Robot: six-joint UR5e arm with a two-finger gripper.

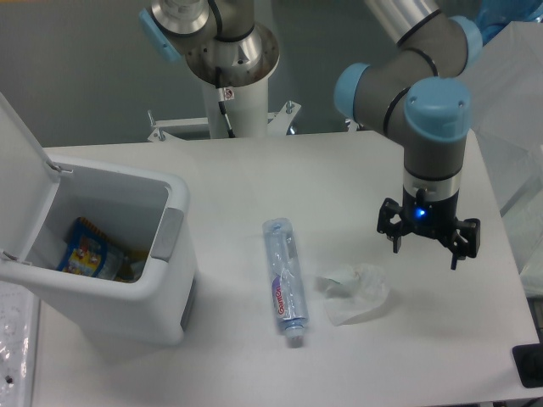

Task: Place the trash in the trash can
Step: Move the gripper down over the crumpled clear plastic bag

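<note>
The crumpled translucent-white wrapper lies on the table right of centre. The crushed clear bottle with a red-and-blue label lies flat just left of it, cap toward the front. The white trash can stands at the left with its flip lid raised open and a grey latch panel on its rim. My gripper hangs open and empty above the table, to the right of the wrapper and a little behind it, fingers pointing down.
A blue-and-yellow package lies inside the can. The arm's white base post stands at the table's back edge. A black object sits at the front right corner. Clear plastic sheeting hangs at the right.
</note>
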